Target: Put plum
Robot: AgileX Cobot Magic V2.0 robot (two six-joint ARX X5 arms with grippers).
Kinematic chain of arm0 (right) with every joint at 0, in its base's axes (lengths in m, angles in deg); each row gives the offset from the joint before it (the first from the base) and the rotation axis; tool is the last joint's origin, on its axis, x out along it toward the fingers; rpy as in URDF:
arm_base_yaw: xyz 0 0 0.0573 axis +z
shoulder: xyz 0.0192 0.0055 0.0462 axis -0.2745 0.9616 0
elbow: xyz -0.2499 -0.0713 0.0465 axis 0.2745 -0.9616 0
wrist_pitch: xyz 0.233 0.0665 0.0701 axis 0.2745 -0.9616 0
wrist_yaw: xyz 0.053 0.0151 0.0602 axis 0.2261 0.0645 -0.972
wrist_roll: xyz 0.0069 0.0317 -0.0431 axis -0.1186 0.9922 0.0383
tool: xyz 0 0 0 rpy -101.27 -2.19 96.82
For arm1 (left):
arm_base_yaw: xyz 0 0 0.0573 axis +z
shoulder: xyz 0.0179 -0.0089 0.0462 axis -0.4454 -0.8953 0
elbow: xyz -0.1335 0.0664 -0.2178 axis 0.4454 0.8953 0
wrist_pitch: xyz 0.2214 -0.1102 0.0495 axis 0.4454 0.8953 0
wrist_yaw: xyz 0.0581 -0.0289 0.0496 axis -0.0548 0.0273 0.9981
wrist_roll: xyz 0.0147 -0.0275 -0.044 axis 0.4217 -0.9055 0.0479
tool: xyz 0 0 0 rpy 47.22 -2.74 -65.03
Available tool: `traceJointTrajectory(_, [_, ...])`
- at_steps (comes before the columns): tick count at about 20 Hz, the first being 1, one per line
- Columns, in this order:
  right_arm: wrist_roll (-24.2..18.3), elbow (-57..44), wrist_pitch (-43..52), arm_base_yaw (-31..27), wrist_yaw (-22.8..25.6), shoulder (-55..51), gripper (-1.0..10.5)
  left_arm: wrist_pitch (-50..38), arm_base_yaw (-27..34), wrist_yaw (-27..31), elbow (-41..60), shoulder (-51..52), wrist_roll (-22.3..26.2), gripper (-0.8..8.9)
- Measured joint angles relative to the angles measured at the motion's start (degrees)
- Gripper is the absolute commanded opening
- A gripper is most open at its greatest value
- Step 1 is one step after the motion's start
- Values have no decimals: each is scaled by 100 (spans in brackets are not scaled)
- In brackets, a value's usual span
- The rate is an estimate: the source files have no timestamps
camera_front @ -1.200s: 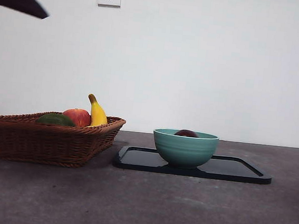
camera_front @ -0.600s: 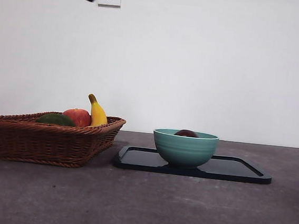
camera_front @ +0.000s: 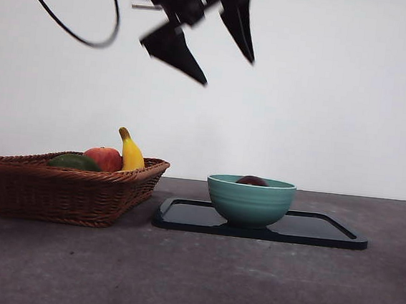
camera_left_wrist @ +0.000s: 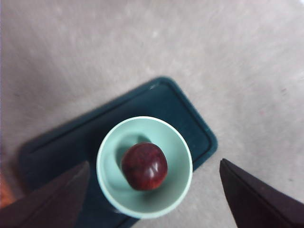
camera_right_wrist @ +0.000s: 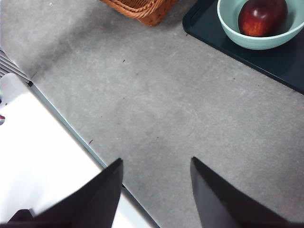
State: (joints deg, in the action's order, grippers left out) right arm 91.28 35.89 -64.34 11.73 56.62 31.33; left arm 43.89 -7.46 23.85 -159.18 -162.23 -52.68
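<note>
We are seeing the plum (camera_left_wrist: 144, 166) lying inside the teal bowl (camera_front: 250, 201), which is standing on the black tray (camera_front: 325, 233) on the grey table (camera_front: 190, 280). In the front view only the top of the plum is peeking over the bowl's rim. The left gripper (camera_front: 220, 49) is hanging high over the table with its jaws spread wide and nothing between them; its wrist camera is looking straight down into the bowl. The right gripper (camera_right_wrist: 156, 190) is waiting off to the side, high over bare table near its edge, jaws apart and empty. Beside the tray, a wicker basket (camera_front: 63, 189) is holding a red apple (camera_front: 104, 159), a banana (camera_front: 131, 152) and a dark green fruit (camera_front: 75, 162). Nothing is lying over the bowl's mouth.
</note>
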Motion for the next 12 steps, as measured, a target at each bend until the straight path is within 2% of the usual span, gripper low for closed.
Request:
traceJointTrajectory(5, [4, 0, 0, 0, -2, 0, 225, -15, -225, 256, -472, -964, -2, 441])
traceJointTrajectory(12, [22, 0, 0, 0, -2, 0, 225, -57, -448, 542, -597, -1709, 0, 441])
